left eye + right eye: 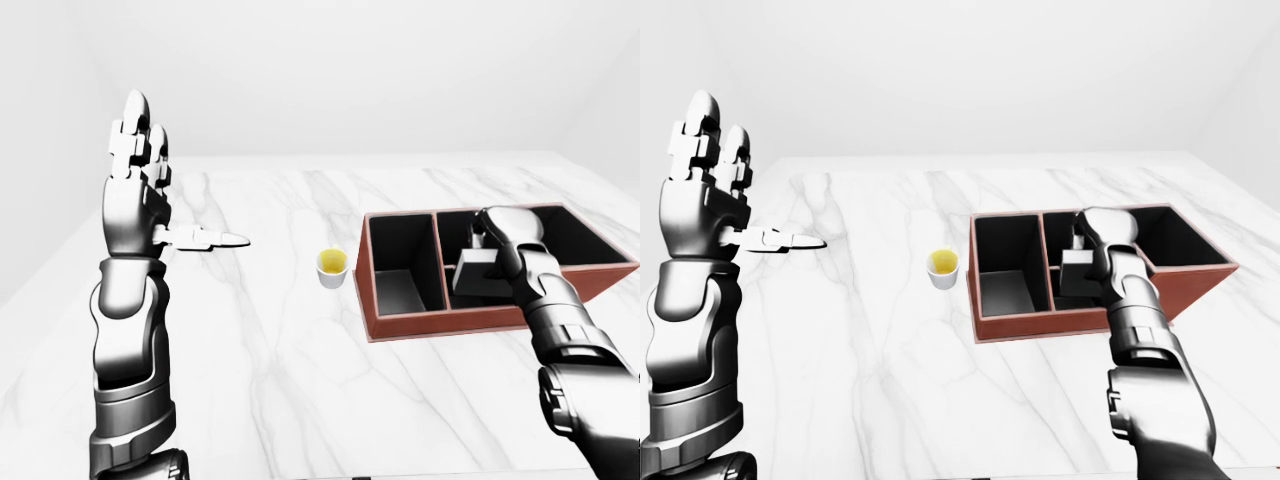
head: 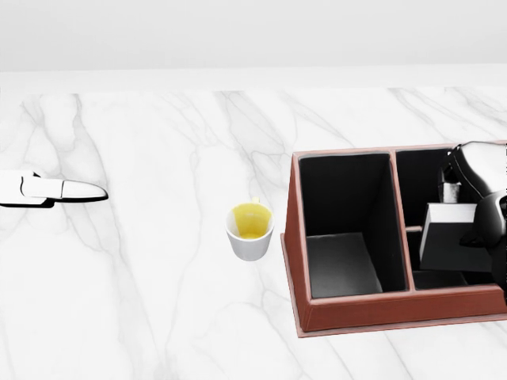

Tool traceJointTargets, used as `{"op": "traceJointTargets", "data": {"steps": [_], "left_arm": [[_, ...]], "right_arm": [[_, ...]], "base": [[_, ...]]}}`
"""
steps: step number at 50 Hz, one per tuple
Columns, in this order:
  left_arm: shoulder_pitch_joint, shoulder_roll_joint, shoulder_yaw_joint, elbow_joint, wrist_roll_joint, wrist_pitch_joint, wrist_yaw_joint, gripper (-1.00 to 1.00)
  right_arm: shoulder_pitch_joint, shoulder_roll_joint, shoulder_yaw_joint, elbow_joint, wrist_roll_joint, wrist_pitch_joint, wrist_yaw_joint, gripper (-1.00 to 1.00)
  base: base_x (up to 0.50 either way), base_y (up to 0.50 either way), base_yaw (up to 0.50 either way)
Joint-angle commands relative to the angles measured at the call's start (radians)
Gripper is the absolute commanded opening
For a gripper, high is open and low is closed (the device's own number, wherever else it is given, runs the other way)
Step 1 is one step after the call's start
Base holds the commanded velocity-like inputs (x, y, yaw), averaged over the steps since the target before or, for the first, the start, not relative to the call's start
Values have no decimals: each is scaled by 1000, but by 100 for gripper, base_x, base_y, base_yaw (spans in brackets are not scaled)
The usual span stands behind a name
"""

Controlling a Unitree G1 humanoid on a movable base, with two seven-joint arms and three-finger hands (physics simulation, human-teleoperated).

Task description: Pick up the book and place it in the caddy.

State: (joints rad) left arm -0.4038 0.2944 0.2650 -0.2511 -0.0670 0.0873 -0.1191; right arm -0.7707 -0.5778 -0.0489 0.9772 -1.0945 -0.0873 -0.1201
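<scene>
The book (image 2: 450, 235), pale-sided with a dark cover, stands tilted inside the lower middle compartment of the red-brown caddy (image 2: 372, 310), whose inside is black. My right hand (image 2: 474, 207) reaches over the caddy's right part with its fingers closed round the book's top; it hides the book's right side. In the left-eye view my left hand (image 1: 137, 140) is raised high at the left, fingers spread and holding nothing, far from the caddy. Its white thumb (image 2: 55, 189) juts into the head view from the left edge.
A small white cup (image 2: 250, 230) with a yellow inside stands on the marble table (image 2: 174, 301) just left of the caddy. The caddy's tall left compartment (image 2: 342, 237) holds nothing. A pale wall rises past the table's top edge.
</scene>
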Motion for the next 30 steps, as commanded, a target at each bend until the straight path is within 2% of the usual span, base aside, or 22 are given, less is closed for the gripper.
{"op": "traceJointTargets", "data": {"steps": [1,30], "left_arm": [[2,0,0,4,1,0,0,100],[11,-5,-2,30,7,0,0,100]], "right_arm": [[-25,10,8,51,-51,0,-65,-100],[-54,36,54,196,-93,0,-193,-100]], "base": [[0,0,0],[0,0,0]]}}
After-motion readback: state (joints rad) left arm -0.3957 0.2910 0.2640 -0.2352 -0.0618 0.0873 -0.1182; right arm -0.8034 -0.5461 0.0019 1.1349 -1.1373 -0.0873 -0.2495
